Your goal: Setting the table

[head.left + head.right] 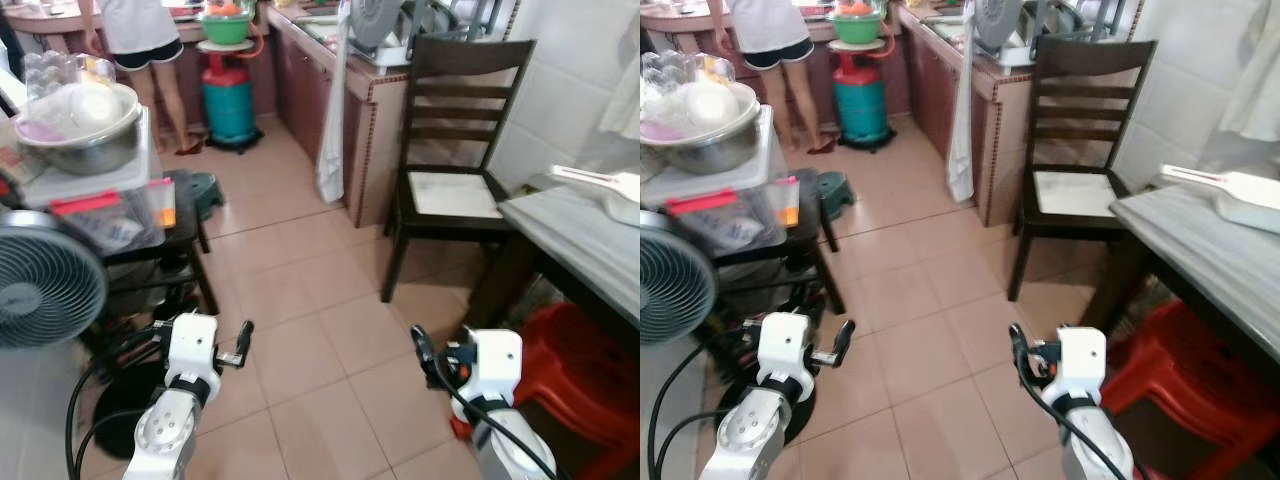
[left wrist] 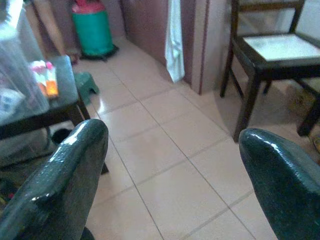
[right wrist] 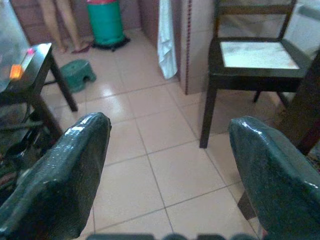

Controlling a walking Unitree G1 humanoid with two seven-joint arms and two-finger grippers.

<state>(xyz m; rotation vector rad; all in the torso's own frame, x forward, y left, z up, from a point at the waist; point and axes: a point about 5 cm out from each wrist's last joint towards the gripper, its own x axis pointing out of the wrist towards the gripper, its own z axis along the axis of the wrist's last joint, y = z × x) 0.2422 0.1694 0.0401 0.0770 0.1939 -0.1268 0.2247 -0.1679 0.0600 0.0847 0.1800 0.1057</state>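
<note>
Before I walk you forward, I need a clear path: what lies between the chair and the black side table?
Bare tiled floor lies between the chair and the side table, in both eye views.

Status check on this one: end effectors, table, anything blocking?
Left end effector open, empty, low over floor. Right end effector open, empty. Grey table ahead right, white scoop on it. Dark chair and red stool alongside.

L gripper (image 1: 243, 343) & R gripper (image 1: 420, 345) held low; fingers spread wide; both empty.
</note>
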